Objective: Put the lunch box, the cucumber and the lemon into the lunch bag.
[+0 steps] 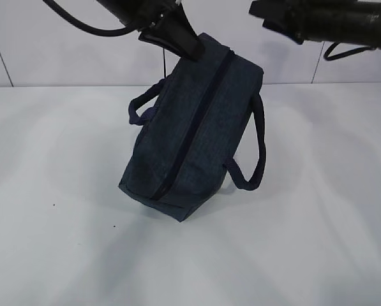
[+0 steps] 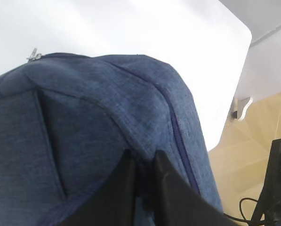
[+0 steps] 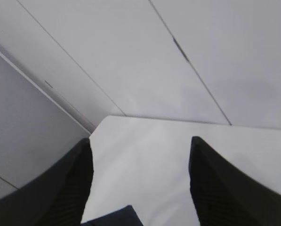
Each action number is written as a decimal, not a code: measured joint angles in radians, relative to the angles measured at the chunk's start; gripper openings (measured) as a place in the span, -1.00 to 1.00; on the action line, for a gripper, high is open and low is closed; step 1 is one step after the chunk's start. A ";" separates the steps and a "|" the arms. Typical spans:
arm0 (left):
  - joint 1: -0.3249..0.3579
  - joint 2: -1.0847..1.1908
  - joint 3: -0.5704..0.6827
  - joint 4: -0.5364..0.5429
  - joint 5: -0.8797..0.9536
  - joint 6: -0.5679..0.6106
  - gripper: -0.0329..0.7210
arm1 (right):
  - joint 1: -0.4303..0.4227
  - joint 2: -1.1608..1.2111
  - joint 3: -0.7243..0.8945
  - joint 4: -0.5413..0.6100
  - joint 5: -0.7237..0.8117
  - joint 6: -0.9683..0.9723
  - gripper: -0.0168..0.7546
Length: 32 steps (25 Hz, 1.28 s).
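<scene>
The lunch bag [image 1: 190, 137] is dark blue cloth, and it hangs tilted in the air over the white table [image 1: 62, 242]. Its top end is up near the left gripper [image 1: 187, 46], and its low corner is close to the table; the side view does not show whether that corner touches. A dark zipper line [image 1: 193, 124] runs down the middle of the bag from top to bottom, and it looks zipped shut. One loop handle [image 1: 142, 105] sticks out on the left side and the other handle [image 1: 254, 153] hangs out on the right. The left gripper is pinched tight on the cloth at the top end of the bag — in the left wrist view its two black fingers [image 2: 166, 186] sit very close together with a fold of blue cloth squeezed between them. In that same view a little metal zipper pull [image 2: 33, 55] shows at the top end of the bag, up in the air. The right gripper [image 3: 139, 186] is up high, away from the bag, near the wall [image 3: 131, 52]. Its two black fingers [image 3: 67, 188] stand wide apart and there is nothing between them — only the white table below, with a small bit of the blue bag peeking in at the bottom edge of the right wrist view. The lunch box, the cucumber and the lemon cannot be seen in any view.
</scene>
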 joint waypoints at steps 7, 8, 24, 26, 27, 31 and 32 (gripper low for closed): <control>0.000 0.048 0.000 -0.002 -0.095 -0.050 -0.85 | -0.033 -0.064 -0.014 0.002 0.004 0.030 0.30; 0.000 0.060 0.000 -0.002 -0.116 -0.053 -0.85 | -0.036 -0.064 -0.014 0.002 0.005 0.038 0.30; 0.167 0.155 -0.004 -0.015 -0.115 -0.068 -0.82 | -0.038 -0.064 -0.014 -0.002 0.026 0.072 0.30; 0.174 0.155 -0.004 0.013 -0.093 -0.068 -0.67 | -0.038 -0.064 -0.014 -0.002 0.026 0.076 0.30; 0.178 0.155 -0.004 0.026 -0.085 -0.068 -0.55 | -0.038 -0.064 -0.014 -0.003 0.026 0.082 0.30; 0.182 0.155 -0.004 0.048 -0.071 -0.068 0.13 | -0.038 -0.064 -0.014 -0.019 0.030 0.093 0.30; 0.182 0.155 -0.004 0.050 -0.071 -0.068 0.21 | -0.038 -0.064 -0.014 -0.025 0.042 0.095 0.30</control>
